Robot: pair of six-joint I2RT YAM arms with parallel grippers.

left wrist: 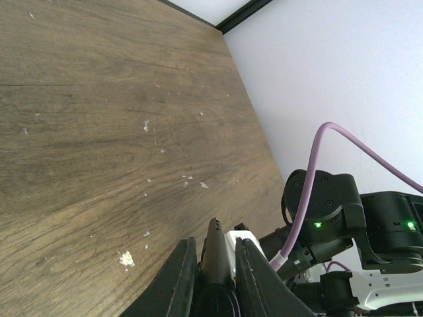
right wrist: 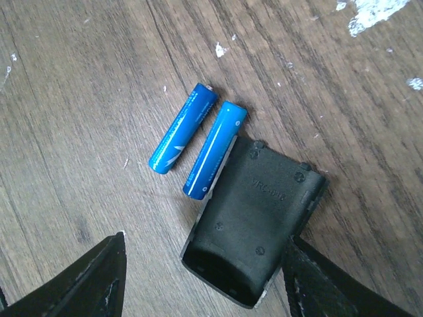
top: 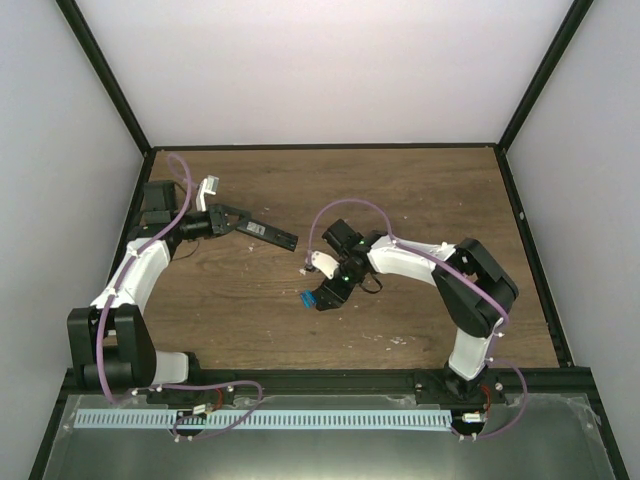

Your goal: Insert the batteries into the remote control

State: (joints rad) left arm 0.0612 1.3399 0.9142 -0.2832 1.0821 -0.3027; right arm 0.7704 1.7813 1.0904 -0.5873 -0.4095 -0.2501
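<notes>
My left gripper point(top: 222, 222) is shut on one end of the slim black remote control point(top: 268, 233), which sticks out to the right above the table. In the left wrist view the remote point(left wrist: 217, 261) sits edge-on between the fingers point(left wrist: 177, 281). Two bright blue batteries point(right wrist: 183, 129) point(right wrist: 215, 150) lie side by side on the wood, seen as a blue spot point(top: 303, 298) in the top view. My right gripper point(right wrist: 205, 241) is open just above them, straddling the short black cover piece point(right wrist: 254, 218), which touches one battery.
The right arm point(left wrist: 330, 221) is close in front of the remote's tip. White flecks point(left wrist: 125, 259) dot the wooden table point(top: 400, 190). A black frame point(top: 520, 215) and white walls enclose it on three sides.
</notes>
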